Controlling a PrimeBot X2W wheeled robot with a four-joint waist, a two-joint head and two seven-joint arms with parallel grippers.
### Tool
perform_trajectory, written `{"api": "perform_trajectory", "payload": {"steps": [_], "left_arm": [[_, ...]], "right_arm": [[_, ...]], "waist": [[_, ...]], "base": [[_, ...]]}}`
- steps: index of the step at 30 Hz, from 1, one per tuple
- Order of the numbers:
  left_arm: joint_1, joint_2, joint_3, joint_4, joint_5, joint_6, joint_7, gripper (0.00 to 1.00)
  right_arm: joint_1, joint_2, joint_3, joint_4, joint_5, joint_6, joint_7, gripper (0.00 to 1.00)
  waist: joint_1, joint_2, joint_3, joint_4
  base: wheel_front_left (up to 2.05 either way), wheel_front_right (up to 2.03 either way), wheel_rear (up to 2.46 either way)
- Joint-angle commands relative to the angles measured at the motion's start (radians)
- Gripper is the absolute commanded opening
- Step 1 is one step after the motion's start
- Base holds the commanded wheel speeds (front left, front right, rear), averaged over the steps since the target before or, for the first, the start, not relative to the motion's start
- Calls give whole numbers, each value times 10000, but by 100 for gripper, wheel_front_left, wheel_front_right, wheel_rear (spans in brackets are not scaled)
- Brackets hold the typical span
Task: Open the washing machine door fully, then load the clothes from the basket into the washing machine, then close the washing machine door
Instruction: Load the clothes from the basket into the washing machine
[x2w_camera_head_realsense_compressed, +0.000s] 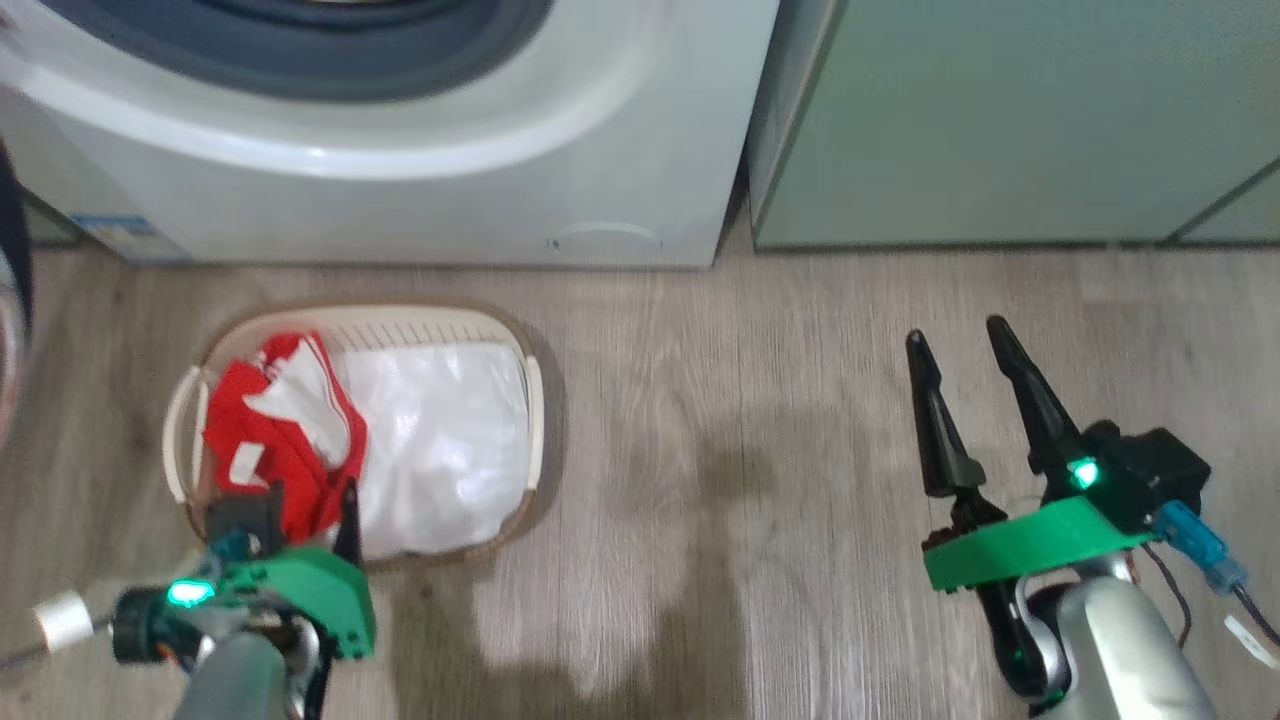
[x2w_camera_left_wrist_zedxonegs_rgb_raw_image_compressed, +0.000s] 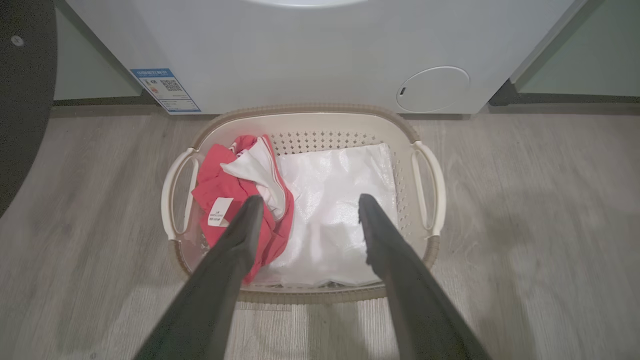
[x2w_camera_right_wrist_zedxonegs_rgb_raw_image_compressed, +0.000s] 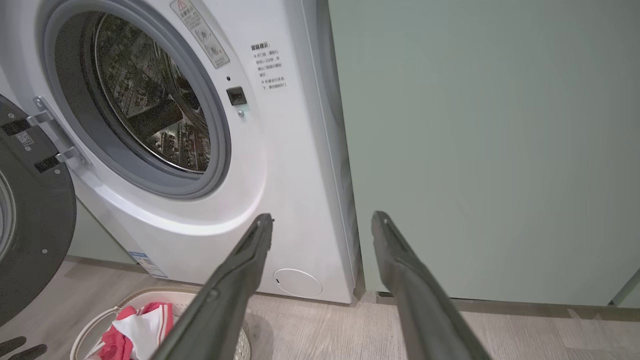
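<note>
The left gripper (x2w_camera_left_wrist_zedxonegs_rgb_raw_image_compressed: 310, 200) hung over the basket (x2w_camera_left_wrist_zedxonegs_rgb_raw_image_compressed: 310, 109), fingers spread apart and holding nothing. One finger was above the clothes (x2w_camera_left_wrist_zedxonegs_rgb_raw_image_compressed: 225, 192), which were bunched at the basket's left end on a white glossy sheet (x2w_camera_left_wrist_zedxonegs_rgb_raw_image_compressed: 340, 210). The right gripper (x2w_camera_head_realsense_compressed: 956, 333), equally wide and empty, pointed at the pale green cabinet (x2w_camera_right_wrist_zedxonegs_rgb_raw_image_compressed: 475, 150), well apart from the basket. The basket sat on the wooden floor (x2w_camera_head_realsense_compressed: 750, 400) just before the washing machine (x2w_camera_head_realsense_compressed: 450, 200). The washing machine door (x2w_camera_right_wrist_zedxonegs_rgb_raw_image_compressed: 30, 225) stood open to the left, with nothing blocking the steel drum (x2w_camera_right_wrist_zedxonegs_rgb_raw_image_compressed: 150, 110).
</note>
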Motion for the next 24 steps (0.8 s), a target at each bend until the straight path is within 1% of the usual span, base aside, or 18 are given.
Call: {"api": "perform_trajectory", "payload": {"steps": [1,7,13,20,24], "left_arm": [[-537,359,321,128,67,39,-19,100],[-2188,948,287,2006,232,114,-54,100],[-3735,1578,-87,3661,702,217,96,100],[-5233,2251,-155,5103,780,310,503,100],[-5971,2614,-179,5583,787,380,755,100]], "right_arm": [[-304,-18,301,-366,-121,0,-92,100],[-698,-18,344,-581,-213,0,-92,100],[-964,-18,451,-775,-216,0,-92,100],[-1224,-18,581,-914,-74,0,-92,100],[-1380,-18,615,-1016,117,0,-92,100]], "waist": [[0,0,829,-154],[0,0,2281,-456],[0,0,3519,-794],[0,0,4687,-1154],[0,0,5284,-1372]], "base": [[0,0,0],[0,0,0],[0,0,0],[0,0,0],[0,0,0]]}}
